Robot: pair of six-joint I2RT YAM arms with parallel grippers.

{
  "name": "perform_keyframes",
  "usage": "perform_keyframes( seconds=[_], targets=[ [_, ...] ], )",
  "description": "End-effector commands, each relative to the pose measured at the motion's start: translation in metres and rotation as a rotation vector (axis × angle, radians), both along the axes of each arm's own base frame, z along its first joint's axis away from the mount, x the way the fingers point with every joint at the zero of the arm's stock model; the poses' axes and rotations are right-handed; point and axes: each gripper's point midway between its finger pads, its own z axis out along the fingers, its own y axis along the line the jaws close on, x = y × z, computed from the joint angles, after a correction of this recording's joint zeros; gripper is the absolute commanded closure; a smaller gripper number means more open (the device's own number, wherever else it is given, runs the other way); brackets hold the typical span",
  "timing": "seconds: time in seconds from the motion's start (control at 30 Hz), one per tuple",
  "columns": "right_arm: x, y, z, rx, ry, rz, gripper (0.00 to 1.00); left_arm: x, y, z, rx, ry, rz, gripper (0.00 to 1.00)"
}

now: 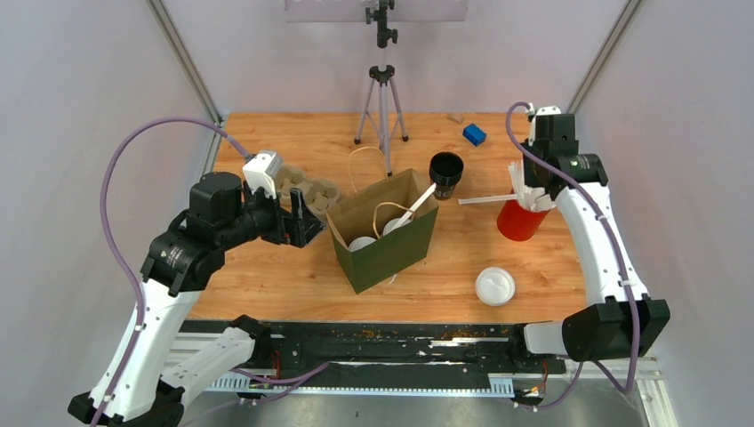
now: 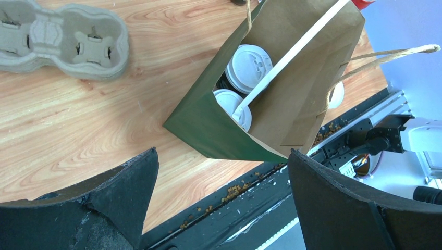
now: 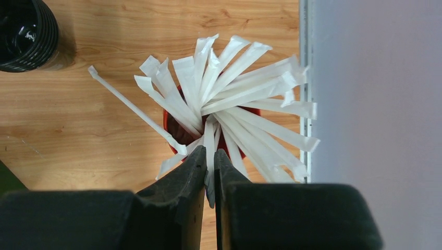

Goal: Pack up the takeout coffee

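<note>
The takeout coffee, two cups with white lids (image 2: 248, 67) (image 2: 234, 107), stands inside the open paper bag (image 2: 203, 125), green outside and brown inside. A wrapped straw (image 2: 297, 52) leans in the bag across them. From above the lids (image 1: 362, 243) (image 1: 396, 224) show in the bag (image 1: 391, 258). My left gripper (image 1: 307, 222) hovers open just left of the bag, nothing between its fingers (image 2: 223, 153). My right gripper (image 3: 210, 156) is shut on a wrapped straw (image 3: 209, 135) in the red cup (image 3: 174, 130) at the right (image 1: 518, 222).
A pulp cup carrier (image 1: 307, 189) lies behind the left gripper. A black stack of lidless cups (image 1: 445, 172) stands behind the bag, a loose white lid (image 1: 494, 286) near the front. One straw (image 1: 485, 199) sticks out sideways from the red cup. A tripod (image 1: 382, 107) and blue block (image 1: 474, 134) sit at the back.
</note>
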Motion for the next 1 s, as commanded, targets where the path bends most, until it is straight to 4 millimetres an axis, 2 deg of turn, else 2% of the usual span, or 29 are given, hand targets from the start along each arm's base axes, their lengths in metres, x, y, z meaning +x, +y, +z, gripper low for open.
perform_keyframes(
  seconds=[0.0, 0.13, 0.23, 0.6, 0.7, 0.83, 0.9, 0.97],
  targets=[
    [-0.013, -0.015, 0.056, -0.048, -0.041, -0.062, 0.88, -0.001, 0.002, 0.012, 0.0, -0.051, -0.005, 0.0],
    [-0.035, -0.016, 0.099, -0.024, -0.086, -0.091, 0.86, 0.0, 0.002, 0.011, 0.006, -0.044, -0.004, 0.0],
    [-0.049, -0.012, 0.122, 0.016, -0.111, -0.086, 0.86, 0.0, 0.0, 0.011, 0.004, -0.037, -0.014, 0.0],
    [-0.086, 0.003, 0.189, 0.143, -0.254, -0.064, 0.88, 0.002, -0.004, 0.009, 0.0, -0.015, -0.02, 0.0],
    [-0.089, -0.001, 0.197, 0.123, -0.299, -0.067, 0.9, 0.003, -0.005, 0.009, -0.007, -0.014, -0.022, 0.0],
    [-0.086, 0.006, 0.191, 0.156, -0.388, -0.034, 0.91, 0.004, -0.008, 0.009, -0.016, -0.012, -0.029, 0.0],
    [-0.08, 0.013, 0.178, 0.193, -0.377, -0.015, 0.89, 0.004, -0.007, 0.01, -0.015, -0.014, -0.026, 0.0],
    [-0.073, 0.026, 0.155, 0.228, -0.319, 0.037, 0.85, 0.003, -0.006, 0.01, -0.011, -0.015, -0.023, 0.0]
  ],
)
